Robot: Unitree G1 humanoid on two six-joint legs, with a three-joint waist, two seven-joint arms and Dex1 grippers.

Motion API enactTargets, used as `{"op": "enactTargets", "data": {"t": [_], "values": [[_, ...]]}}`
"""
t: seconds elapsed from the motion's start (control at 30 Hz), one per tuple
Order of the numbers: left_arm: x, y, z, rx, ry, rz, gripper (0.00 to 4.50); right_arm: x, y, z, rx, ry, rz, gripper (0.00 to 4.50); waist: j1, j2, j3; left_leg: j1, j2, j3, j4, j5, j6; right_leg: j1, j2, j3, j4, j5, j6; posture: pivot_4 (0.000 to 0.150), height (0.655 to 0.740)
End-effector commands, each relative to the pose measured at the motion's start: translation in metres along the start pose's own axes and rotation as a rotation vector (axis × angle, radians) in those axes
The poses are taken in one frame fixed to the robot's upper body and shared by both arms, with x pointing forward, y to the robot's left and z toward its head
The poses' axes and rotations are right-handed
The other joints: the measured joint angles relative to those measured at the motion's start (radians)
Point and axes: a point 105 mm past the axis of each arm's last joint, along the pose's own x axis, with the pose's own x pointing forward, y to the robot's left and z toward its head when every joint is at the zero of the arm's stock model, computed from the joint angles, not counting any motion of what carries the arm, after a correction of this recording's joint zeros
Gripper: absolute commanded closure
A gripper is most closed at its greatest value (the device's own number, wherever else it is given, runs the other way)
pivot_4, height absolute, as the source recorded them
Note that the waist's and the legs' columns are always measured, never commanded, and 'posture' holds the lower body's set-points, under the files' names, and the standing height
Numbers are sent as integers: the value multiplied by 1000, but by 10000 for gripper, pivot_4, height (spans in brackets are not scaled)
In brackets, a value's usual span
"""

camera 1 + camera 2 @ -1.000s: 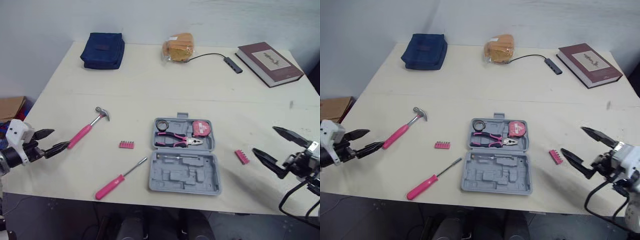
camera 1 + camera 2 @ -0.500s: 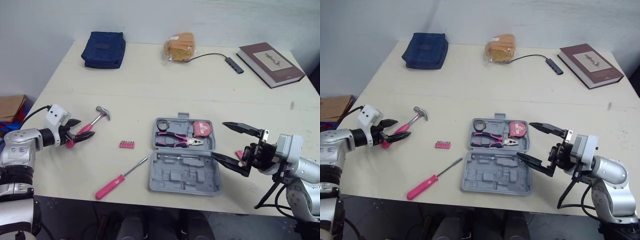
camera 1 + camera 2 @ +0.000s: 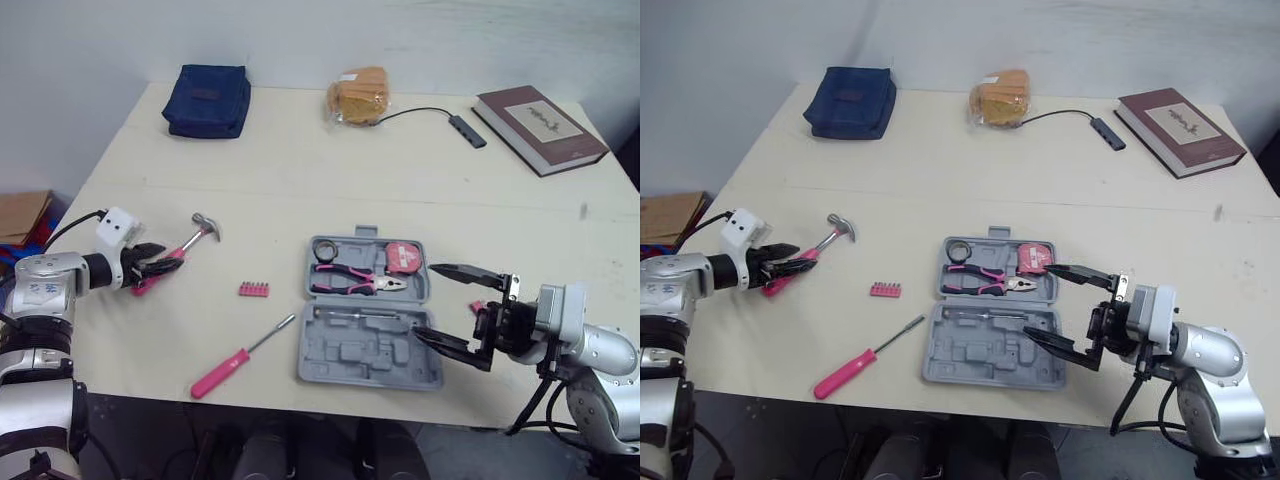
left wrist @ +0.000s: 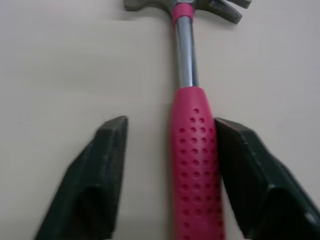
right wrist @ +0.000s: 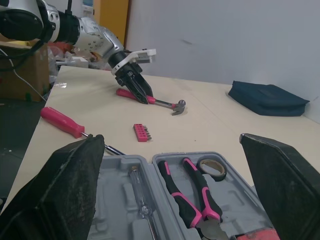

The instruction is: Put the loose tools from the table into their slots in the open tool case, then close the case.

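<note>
On the left, the left end effector (image 4: 170, 124) lay low on the worktop (image 3: 300, 180) with its two black fingers on either side of the hammer's (image 4: 192, 165) pink handle. One finger touched the handle and the other had a gap, so it was not yet squeezed shut on it. It likely sat there to get ready to pick the hammer up for the case. Next came a small pink bit strip (image 3: 253, 289) and a pink screwdriver (image 3: 235, 360), both lying loose and waiting their turn. In the middle, the grey tool case (image 3: 345, 352) lay open and flat. The pliers (image 3: 355, 283) and the tape measure (image 3: 403, 257) were already in the far half, and the near half had bare slots. On the right, the right end effector (image 3: 424, 300) hung at the case's right side with its fingers spread wide and nothing in them. It seemed to wait there to steady the case or help later. Half a second before, the left fingers were spread wider around the end of the handle, and now they were drawn in closer to it. The right end effector had also slid a bit nearer to the case and toward the worktop's near edge. A full second before, both arms were far out at the worktop's sides.
</note>
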Motion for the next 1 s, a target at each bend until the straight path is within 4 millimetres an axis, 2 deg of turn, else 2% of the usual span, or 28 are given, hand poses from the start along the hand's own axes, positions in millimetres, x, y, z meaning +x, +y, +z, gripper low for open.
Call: {"op": "enactTargets", "data": {"t": [0.03,0.07,0.17,0.23,0.33,0.43,0.53,0.6,0.67,0.83,0.93,1.0], "values": [[-4,-9,-26,-27,97,-51,35822,-5,-3,8,-54,1,-15,0,0,0,0,0,0,0,0,0,0,0,0,0,0,0,0,1500,7400],[-5,-8,-27,-23,94,-45,39113,-7,-3,8,-54,4,-17,0,-1,0,0,0,0,0,0,0,0,0,0,0,0,0,0,1500,7400],[-6,-9,-22,-6,54,-41,39577,-9,-4,6,-53,9,-20,0,-2,0,0,1,1,1,0,0,0,0,0,1,0,0,0,1500,7400],[-6,-12,-12,31,-8,-60,39577,-11,-6,5,-52,12,-23,0,-2,0,0,1,1,2,0,0,0,0,0,2,0,0,0,1500,7400],[-8,-21,16,120,-132,-103,39577,-15,-9,1,-57,26,-28,0,1,0,0,1,1,2,0,-1,0,0,0,2,0,0,0,1500,7400],[-12,-41,47,208,-240,-189,39577,-24,-12,-1,-74,56,-38,0,8,-2,1,0,1,1,0,-1,0,0,0,1,-1,0,0,1500,7400],[-16,-66,71,297,-291,-271,39577,-36,-16,-2,-78,89,-55,0,12,-4,3,-3,1,-1,1,-1,0,-1,0,-1,-2,0,0,1500,7400],[-18,-92,89,351,-320,-356,39577,-48,-16,-2,-75,124,-58,0,14,-4,3,-3,1,-1,1,-1,0,-1,0,-1,-3,0,0,1500,7400],[-20,-120,98,395,-312,-458,39577,-59,-15,-3,-71,158,-63,0,18,-4,3,-4,1,-2,1,-1,0,-1,0,-2,-4,0,0,1500,7400],[-15,-184,110,412,-276,-663,39577,-78,-14,-4,-62,213,-76,0,23,-4,3,-3,1,-1,1,0,0,0,1,-1,-5,0,1,1500,7400],[-9,-208,112,422,-255,-730,39577,-85,-13,-4,-57,230,-83,0,24,-4,3,-3,1,-1,1,0,0,0,2,0,-4,0,1,1500,7400],[2,-222,112,423,-212,-743,39577,-87,-9,-5,-50,241,-82,0,26,-4,3,-2,1,-1,1,0,-1,0,2,1,-6,0,0,1500,7400]]}}
